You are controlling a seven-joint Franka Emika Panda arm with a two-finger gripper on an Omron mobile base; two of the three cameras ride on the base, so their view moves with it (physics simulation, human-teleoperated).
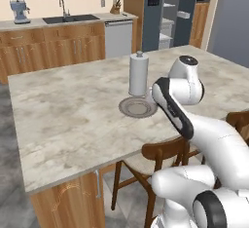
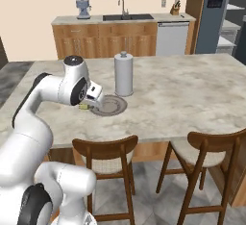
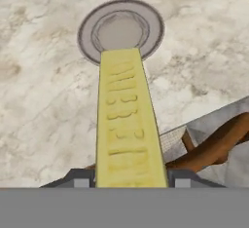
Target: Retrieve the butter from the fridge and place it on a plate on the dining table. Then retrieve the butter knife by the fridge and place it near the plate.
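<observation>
My gripper (image 3: 129,178) is shut on the butter (image 3: 127,120), a yellow stick that juts forward from between the fingers. Its far end reaches the near rim of the round grey-brown plate (image 3: 87,32). In the right base view the gripper (image 2: 91,105) hangs low over the dining table (image 2: 182,94), just left of the plate (image 2: 111,106), with a bit of butter (image 2: 84,106) showing under it. In the left base view the arm covers the hand, beside the plate (image 1: 137,107). The fridge (image 1: 165,12) stands at the back with a door open. The butter knife is out of view.
A paper-towel roll (image 1: 138,74) stands upright right behind the plate. Wooden chairs (image 2: 108,154) (image 2: 211,147) are tucked under the table's near edge below the arm. The wall counter with a sink (image 1: 68,19) runs along the back.
</observation>
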